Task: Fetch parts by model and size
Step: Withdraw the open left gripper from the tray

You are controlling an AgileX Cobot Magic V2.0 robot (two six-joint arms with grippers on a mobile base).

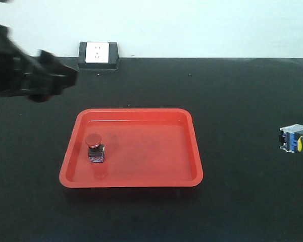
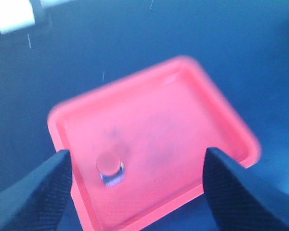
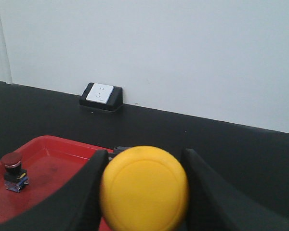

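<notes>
A red-capped push-button switch [image 1: 94,147] stands upright in the left half of the red tray [image 1: 141,179]. It also shows blurred in the left wrist view as the red-capped switch [image 2: 110,166]. My left gripper [image 2: 137,187] is moving fast high above the table, open wide and holding nothing; from the front, the left gripper [image 1: 58,75] shows high at the back left. My right gripper [image 3: 144,192] is shut on the yellow-capped switch [image 3: 144,188], whose cap fills the gap between the fingers. In the front view this yellow-capped switch [image 1: 292,138] hangs at the far right edge, off the tray.
A white wall socket in a black housing [image 1: 97,54] sits at the back edge of the black table, against the white wall. The same socket [image 3: 100,94] shows in the right wrist view, with the tray [image 3: 53,154] to the lower left.
</notes>
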